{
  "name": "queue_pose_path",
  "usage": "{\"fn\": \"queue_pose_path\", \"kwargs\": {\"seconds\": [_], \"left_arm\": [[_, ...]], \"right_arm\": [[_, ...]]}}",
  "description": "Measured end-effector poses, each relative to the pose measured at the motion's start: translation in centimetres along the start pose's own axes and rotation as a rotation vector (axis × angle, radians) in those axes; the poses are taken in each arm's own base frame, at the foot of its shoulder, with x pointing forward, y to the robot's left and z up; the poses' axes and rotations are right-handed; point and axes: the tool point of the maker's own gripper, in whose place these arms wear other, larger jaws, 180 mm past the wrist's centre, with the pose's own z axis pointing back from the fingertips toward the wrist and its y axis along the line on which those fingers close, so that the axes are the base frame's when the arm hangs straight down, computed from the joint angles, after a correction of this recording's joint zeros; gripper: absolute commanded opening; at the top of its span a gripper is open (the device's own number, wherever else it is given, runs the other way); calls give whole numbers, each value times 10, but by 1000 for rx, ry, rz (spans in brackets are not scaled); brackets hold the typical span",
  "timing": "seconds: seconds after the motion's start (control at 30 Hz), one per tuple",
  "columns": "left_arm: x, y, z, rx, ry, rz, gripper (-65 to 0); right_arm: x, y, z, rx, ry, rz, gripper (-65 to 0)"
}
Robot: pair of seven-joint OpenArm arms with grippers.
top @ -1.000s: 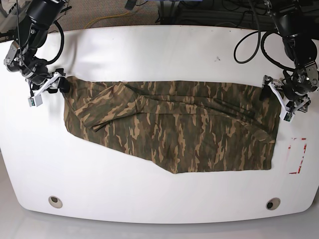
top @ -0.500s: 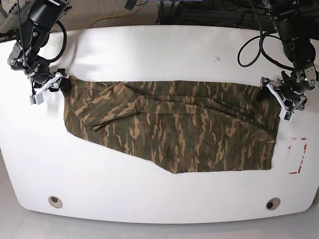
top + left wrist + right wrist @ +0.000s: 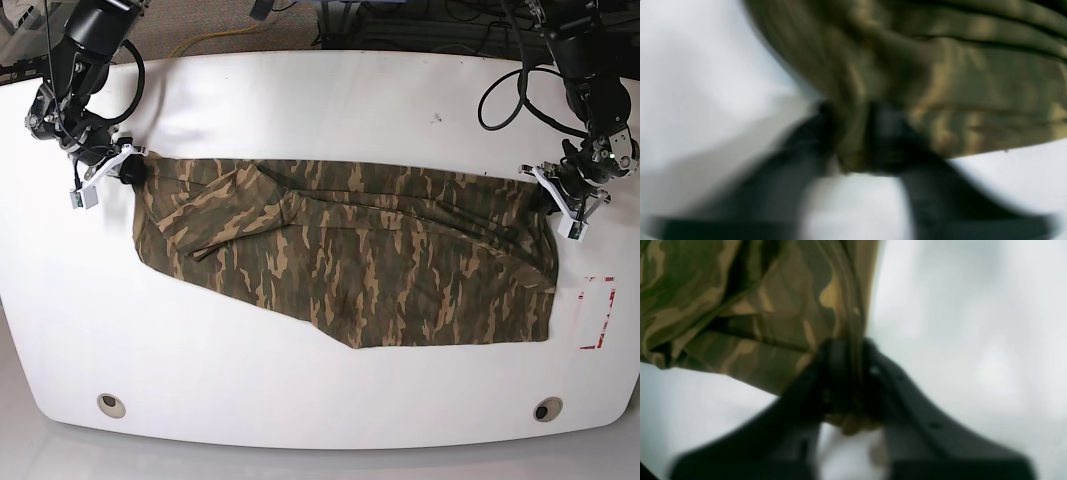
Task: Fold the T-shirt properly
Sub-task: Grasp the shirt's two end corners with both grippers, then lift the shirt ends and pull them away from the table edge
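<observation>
1. Looking through my left wrist camera first, I see the left gripper [image 3: 853, 140] with its dark jaws pinched on a bunched corner of the soft camouflage-print T-shirt [image 3: 940, 83]; the view is blurred.
2. My right wrist view shows the right gripper [image 3: 848, 380] clamped the same way on a gathered fold of cloth, a little tab poking out below the jaws.
3. From the base view, the shirt [image 3: 350, 250] lies spread lengthwise across the white rounded table [image 3: 300, 110], each far corner held, the near edge slanting and loose.
4. I judge I am tensioning the far edge. To do it well I should lift both ends evenly, keep the span taut without overstretching, and carry it toward the near edge so the fold lands straight.
5. Uneven pull would skew the crease.
</observation>
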Motion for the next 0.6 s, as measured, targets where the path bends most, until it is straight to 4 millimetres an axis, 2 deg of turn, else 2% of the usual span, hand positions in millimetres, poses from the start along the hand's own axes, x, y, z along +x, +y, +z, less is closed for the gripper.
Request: {"fn": "queue_pose_path", "kwargs": {"seconds": [0.13, 0.27, 0.4, 0.6], "left_arm": [[-13, -2, 7, -1, 56, -7, -628], [-38, -7, 28, 28, 151, -80, -626], [-62, -25, 54, 26, 194, -156, -625], [-78, -48, 79, 0, 215, -224, -622]], "right_arm": [[-1, 1, 2, -1, 5, 7, -650], [-8, -1, 13, -24, 38, 47, -650], [-16, -9, 34, -72, 67, 87, -650], [-26, -25, 57, -130, 79, 74, -650]]}}
